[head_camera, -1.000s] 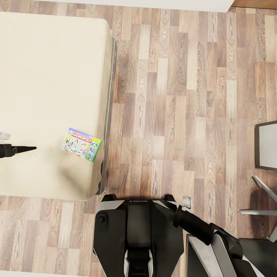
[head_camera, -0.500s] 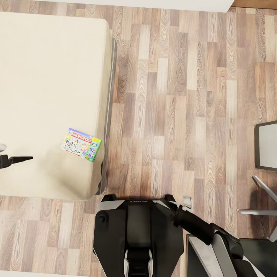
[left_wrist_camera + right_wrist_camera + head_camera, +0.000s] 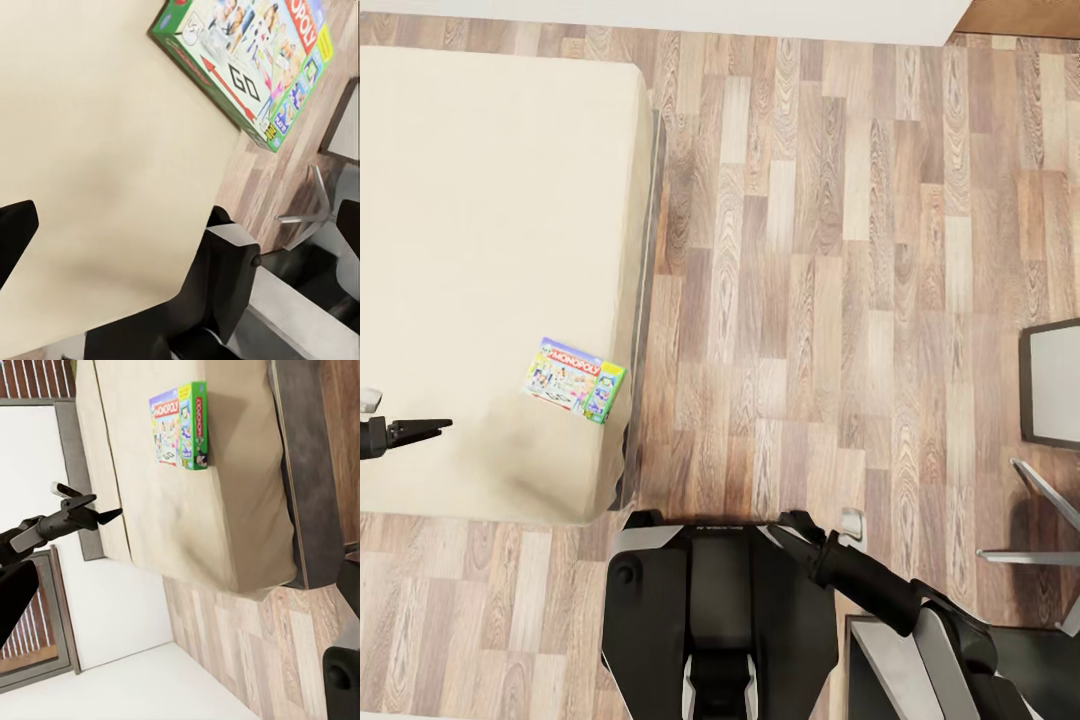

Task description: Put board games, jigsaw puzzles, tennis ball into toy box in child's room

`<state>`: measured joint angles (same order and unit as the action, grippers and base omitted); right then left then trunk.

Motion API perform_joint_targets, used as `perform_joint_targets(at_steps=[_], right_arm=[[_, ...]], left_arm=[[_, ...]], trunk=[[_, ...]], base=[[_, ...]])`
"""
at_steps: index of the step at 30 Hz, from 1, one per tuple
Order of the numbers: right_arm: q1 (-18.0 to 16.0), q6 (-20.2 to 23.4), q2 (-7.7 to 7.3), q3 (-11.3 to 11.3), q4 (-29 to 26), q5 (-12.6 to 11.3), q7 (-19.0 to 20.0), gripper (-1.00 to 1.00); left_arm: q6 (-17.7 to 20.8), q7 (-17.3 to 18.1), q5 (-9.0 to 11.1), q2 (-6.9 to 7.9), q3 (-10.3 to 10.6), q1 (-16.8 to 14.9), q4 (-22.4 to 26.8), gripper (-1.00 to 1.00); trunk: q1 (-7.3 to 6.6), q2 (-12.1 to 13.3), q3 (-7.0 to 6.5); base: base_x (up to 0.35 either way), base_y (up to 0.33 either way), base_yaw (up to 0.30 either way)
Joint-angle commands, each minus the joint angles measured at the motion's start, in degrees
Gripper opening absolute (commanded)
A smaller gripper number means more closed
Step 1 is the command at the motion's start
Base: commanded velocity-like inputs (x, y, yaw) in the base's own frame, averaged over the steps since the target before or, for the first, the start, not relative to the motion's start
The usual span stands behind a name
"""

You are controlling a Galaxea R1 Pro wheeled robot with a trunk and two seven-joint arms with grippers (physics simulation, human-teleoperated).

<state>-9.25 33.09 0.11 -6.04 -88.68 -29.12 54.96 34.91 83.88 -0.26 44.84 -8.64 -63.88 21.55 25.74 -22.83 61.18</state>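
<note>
One board game, the purple-green Monopoly box [image 3: 574, 380], lies flat on the cream bed [image 3: 480, 220] near its right corner, close to the grey frame edge. My left gripper [image 3: 422, 432] hovers over the bed well to the left of the box, fingers pointing toward it. The left wrist view looks past the left gripper [image 3: 181, 226], its dark fingertips [image 3: 15, 234] spread wide with nothing between them, at the box [image 3: 255, 64] some way ahead. The right wrist view shows the box [image 3: 180, 426], the left gripper [image 3: 94, 516] and the open, empty right gripper [image 3: 184, 589].
Wood-plank floor [image 3: 810, 250] stretches right of the bed. A dark-framed grey panel [image 3: 1052, 395] and thin metal legs [image 3: 1030, 520] stand at the right edge. My black base [image 3: 720, 620] sits just off the bed's near corner, with the right arm [image 3: 865, 582] folded beside it.
My left gripper has slid toward the bed's near edge, staying left of the Monopoly box. The whole head view has shifted slightly downward. The box has not moved.
</note>
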Motion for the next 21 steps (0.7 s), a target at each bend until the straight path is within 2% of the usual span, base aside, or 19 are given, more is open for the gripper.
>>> perform_joint_targets(at_steps=[1,21], right_arm=[[0.0,0.4,0.0,-0.2,-0.01,-0.33,0.05,1.0],[0.02,0.4,-0.02,-0.55,-0.01,-0.33,0.09,1.0]], left_arm=[[0.6,0.38,-0.02,0.0,-0.06,-0.02,-0.08,1.0],[0.66,0.42,-0.12,-0.01,-0.06,-0.02,-3.71,1.0]], trunk=[[0.04,-0.08,-0.04],[0.04,-0.08,-1.9]], base=[[0.0,0.0,0.0],[0.0,0.0,0.0]])
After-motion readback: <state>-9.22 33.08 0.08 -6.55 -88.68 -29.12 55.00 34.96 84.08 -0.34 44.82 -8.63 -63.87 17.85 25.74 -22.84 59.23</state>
